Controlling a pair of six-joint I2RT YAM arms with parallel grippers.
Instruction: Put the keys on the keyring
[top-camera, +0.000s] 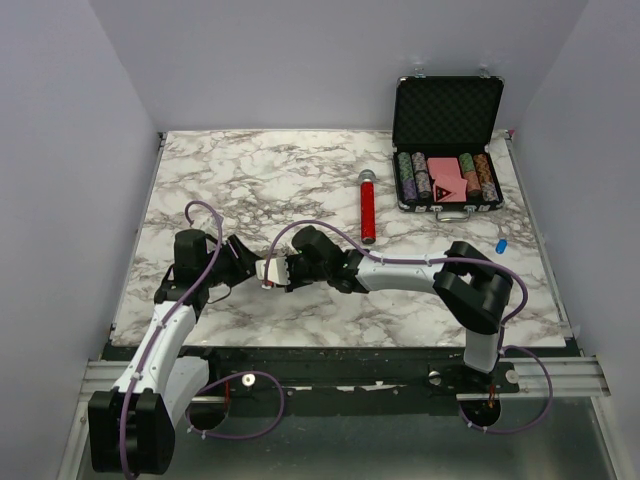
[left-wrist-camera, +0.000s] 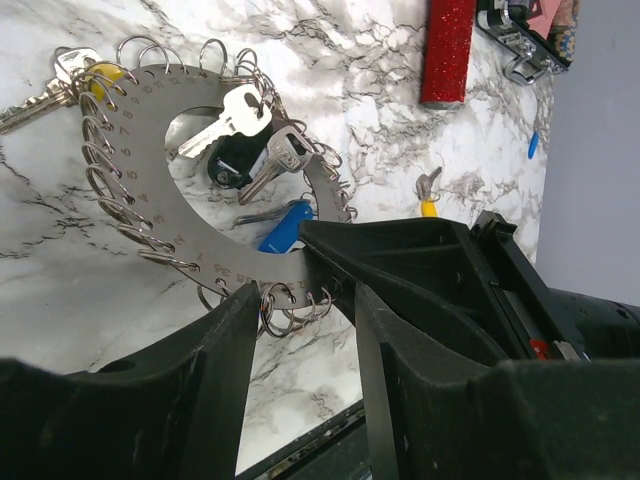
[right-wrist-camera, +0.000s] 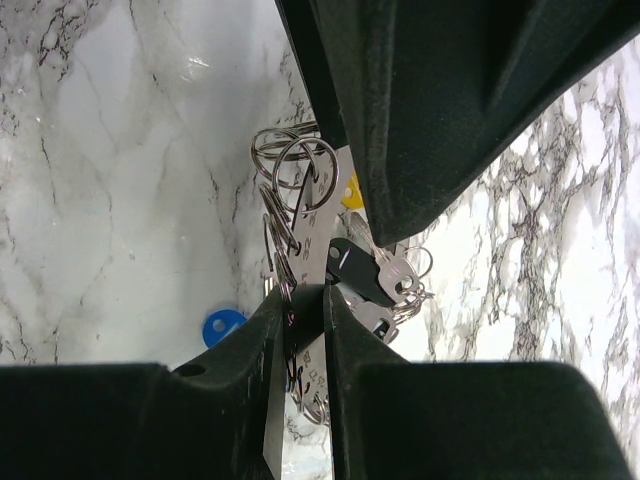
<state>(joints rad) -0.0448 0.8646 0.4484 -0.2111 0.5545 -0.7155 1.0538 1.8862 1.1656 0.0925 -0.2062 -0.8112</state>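
Observation:
The keyring (left-wrist-camera: 135, 160) is a flat silvery ring plate with numbered holes and many small wire loops round its rim. It is held on edge just above the table. Several keys hang on it, among them a silver key (left-wrist-camera: 228, 112) and a blue-headed key (left-wrist-camera: 288, 226). My right gripper (right-wrist-camera: 305, 300) is shut on the plate's rim (right-wrist-camera: 325, 215). My left gripper (left-wrist-camera: 305, 300) is open, and its fingertips straddle a few rim loops (left-wrist-camera: 290, 305). A loose yellow-headed key (left-wrist-camera: 428, 200) and a loose blue-headed key (top-camera: 501, 244) lie on the marble. Both grippers meet at the keyring (top-camera: 270, 272).
A red cylinder with a silver cap (top-camera: 368, 210) lies mid-table. An open black case (top-camera: 445, 100) with striped poker chips (top-camera: 412, 175) stands at the back right. The table's near edge (left-wrist-camera: 330, 435) runs some way from my left fingers.

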